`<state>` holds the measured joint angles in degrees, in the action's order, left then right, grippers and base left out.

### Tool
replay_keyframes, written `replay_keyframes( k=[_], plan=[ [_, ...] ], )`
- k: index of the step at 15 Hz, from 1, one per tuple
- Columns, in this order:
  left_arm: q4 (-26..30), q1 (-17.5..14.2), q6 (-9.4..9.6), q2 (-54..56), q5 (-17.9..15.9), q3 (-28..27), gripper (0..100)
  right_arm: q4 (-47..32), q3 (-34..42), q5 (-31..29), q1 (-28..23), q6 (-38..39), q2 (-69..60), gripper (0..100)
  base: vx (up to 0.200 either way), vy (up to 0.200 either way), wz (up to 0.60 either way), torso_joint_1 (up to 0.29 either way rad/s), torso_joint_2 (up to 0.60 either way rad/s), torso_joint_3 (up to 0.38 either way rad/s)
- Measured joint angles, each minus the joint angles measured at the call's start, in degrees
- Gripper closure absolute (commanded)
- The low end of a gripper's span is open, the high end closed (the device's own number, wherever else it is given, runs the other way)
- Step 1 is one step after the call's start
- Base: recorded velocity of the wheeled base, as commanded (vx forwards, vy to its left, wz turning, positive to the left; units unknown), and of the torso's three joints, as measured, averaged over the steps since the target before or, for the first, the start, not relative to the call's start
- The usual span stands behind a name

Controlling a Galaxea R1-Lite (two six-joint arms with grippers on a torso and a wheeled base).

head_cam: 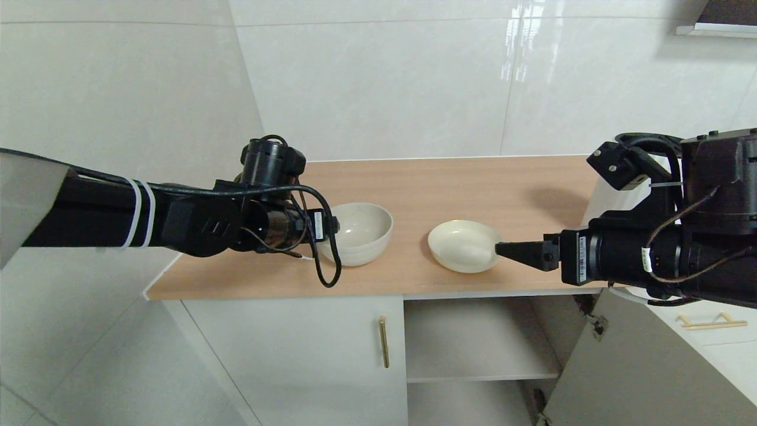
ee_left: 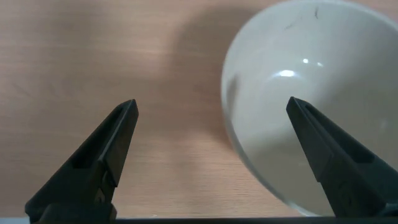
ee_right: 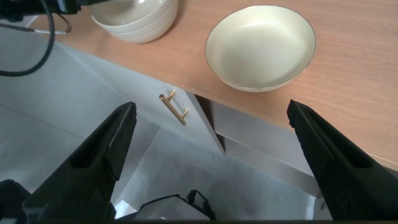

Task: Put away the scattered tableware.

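Note:
A white ribbed bowl (head_cam: 358, 232) stands on the wooden counter (head_cam: 473, 189), left of centre. My left gripper (head_cam: 329, 228) is at its left side, open. In the left wrist view one edge of the bowl (ee_left: 311, 93) lies between the spread fingers (ee_left: 93, 168) of this gripper (ee_left: 211, 102); whether they touch it I cannot tell. A shallow cream bowl (head_cam: 464, 245) sits near the counter's front edge. My right gripper (head_cam: 504, 248) is still short of its right rim, open. The right wrist view has this gripper (ee_right: 210, 106) holding nothing, with the cream bowl (ee_right: 261, 46) ahead of it.
Under the counter, the left cabinet door with a gold handle (head_cam: 383, 342) is shut. The right door (head_cam: 627, 367) hangs open, exposing a bare shelf (head_cam: 473, 337). Tiled walls close off the back and left. A lower white unit with a gold handle (head_cam: 712, 322) stands at the right.

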<state>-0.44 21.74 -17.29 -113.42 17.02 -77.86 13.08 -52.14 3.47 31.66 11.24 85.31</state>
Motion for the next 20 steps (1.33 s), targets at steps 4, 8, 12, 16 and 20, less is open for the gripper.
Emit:
replay_keyframes(
  k=[4,8,12,16,20],
  plan=[
    [-0.18,0.74,-0.2,-1.32,-0.07,-0.17,100,0.0,0.0,0.02,-0.05,0.0,0.0,0,0.0,0.0,0.0,0.0,0.0,0.0],
    [-0.24,1.05,-0.99,-1.29,-0.07,-0.55,100,0.07,-0.2,0.0,-0.05,0.11,0.05,0,0.0,0.0,0.0,0.0,0.0,0.0],
    [0.04,2.43,-3.82,1.99,-0.18,0.35,100,0.99,-2.62,-4.4,-0.49,0.44,2.78,0,0.0,0.0,0.0,0.0,0.0,0.0],
    [-0.02,3.18,-4.17,9.81,-1.39,3.89,100,0.77,-8.06,-20.65,-1.01,2.61,12.02,0,0.0,0.0,0.0,0.0,0.0,0.0],
    [-0.05,4.04,-4.14,15.3,-1.69,5.68,100,0.84,-11.89,-22.47,-2.22,5.45,20.72,0,0.0,0.0,0.0,0.0,0.0,0.0]
  ],
)
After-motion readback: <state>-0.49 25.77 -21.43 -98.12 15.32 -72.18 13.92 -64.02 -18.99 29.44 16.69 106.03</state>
